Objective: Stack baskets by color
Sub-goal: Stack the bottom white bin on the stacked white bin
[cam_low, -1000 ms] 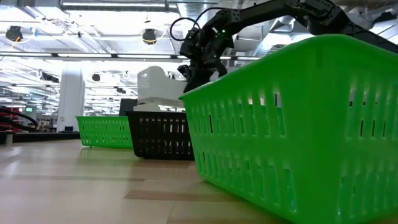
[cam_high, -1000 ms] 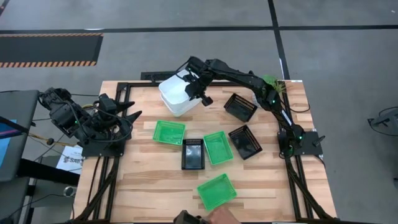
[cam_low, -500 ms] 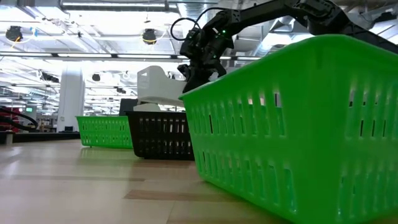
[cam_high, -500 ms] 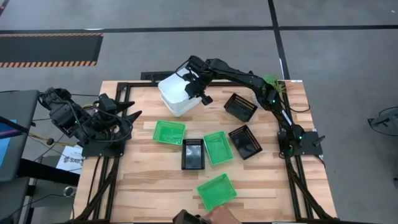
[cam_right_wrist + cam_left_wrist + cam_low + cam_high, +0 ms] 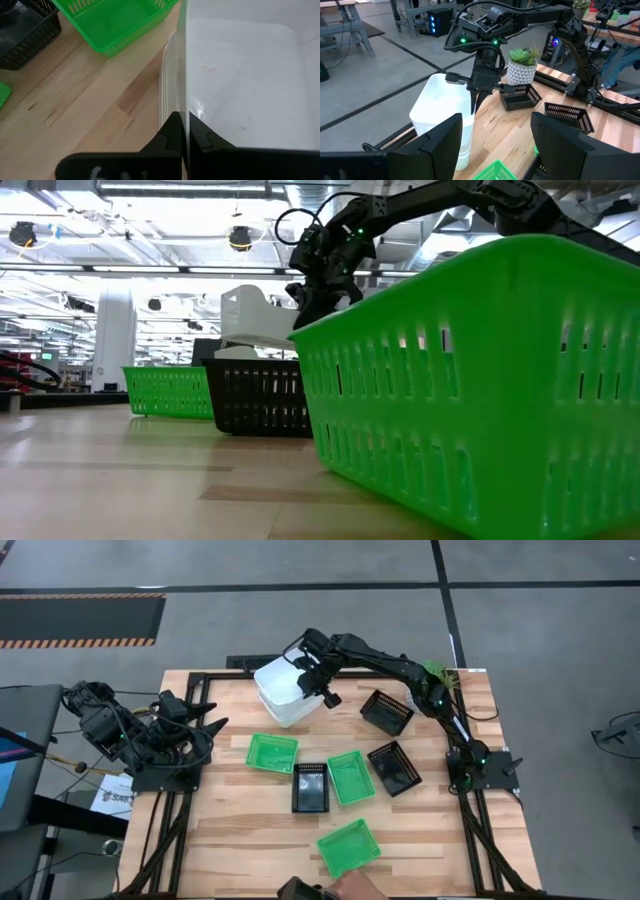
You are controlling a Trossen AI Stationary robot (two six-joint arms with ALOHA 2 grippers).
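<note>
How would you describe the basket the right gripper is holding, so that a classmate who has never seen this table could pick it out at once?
Start at the far edge of the wooden table, where the right arm reaches in. The right gripper is shut on the rim of a white basket, held tilted above the white stack. It is the only basket lifted off the table; the green and black ones lie singly on the wood.

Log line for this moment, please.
right gripper: shut on white basket wall, held over white stack | left gripper: open, parked at table's left | green, black baskets unstacked
</note>
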